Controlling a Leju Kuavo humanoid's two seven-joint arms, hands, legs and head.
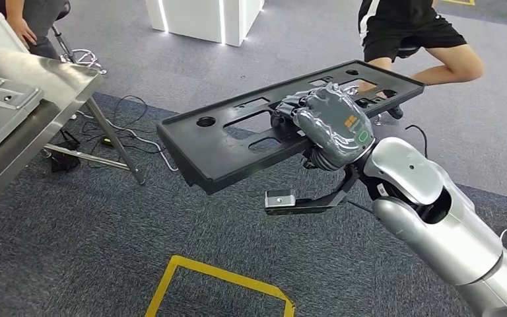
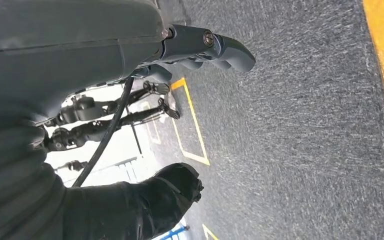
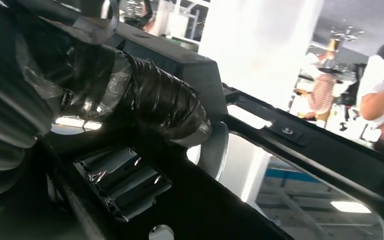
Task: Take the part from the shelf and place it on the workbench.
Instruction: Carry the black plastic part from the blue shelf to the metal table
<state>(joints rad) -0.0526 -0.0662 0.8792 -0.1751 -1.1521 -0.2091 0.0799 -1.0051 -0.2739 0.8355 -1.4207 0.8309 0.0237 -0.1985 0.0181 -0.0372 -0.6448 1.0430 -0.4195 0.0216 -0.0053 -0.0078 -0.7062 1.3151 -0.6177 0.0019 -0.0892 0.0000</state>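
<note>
Part gripped by right hand; workbench visible in head view.

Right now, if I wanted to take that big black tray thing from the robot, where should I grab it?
Probably the free short end of the black tray, the one pointing toward the metal table. The right hand grips it near the middle of one long edge, so that end sticks out bare. It is flat with a raised rim and cut-out holes, so pinching the rim from the side should hold well.
</note>
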